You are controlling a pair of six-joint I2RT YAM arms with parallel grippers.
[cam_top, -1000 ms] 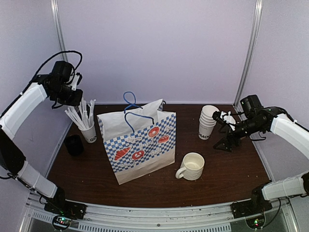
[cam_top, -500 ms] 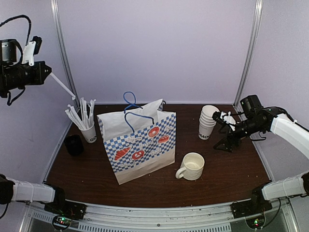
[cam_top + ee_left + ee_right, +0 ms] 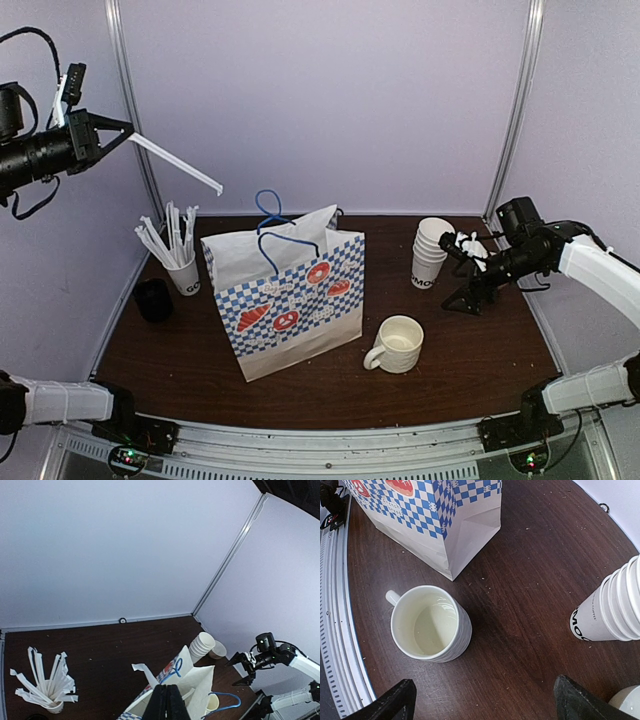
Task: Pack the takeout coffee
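Note:
No lidded takeout coffee cups show in any view. The blue-checked paper bag (image 3: 290, 300) stands open mid-table; it also shows in the left wrist view (image 3: 200, 685) and the right wrist view (image 3: 430, 515). My left gripper (image 3: 118, 135) is high above the table's left side, shut on a white paper-wrapped straw (image 3: 175, 163) that points down and right toward the bag. In the left wrist view the gripper (image 3: 167, 702) is shut, with the straw (image 3: 145, 677) over the bag's mouth. My right gripper (image 3: 460, 272) is open and empty, low at the right; it also shows in its own view (image 3: 485, 705).
A white handled mug (image 3: 398, 343) (image 3: 430, 625) stands right of the bag. A stack of lidless paper cups (image 3: 430, 252) (image 3: 615, 605) is at the back right. A cup of wrapped straws (image 3: 180, 260) (image 3: 45, 690) and a black object (image 3: 153, 298) are at the left.
My left arm has risen from the straw cup with one straw and swung it right toward the bag. The right arm has not moved.

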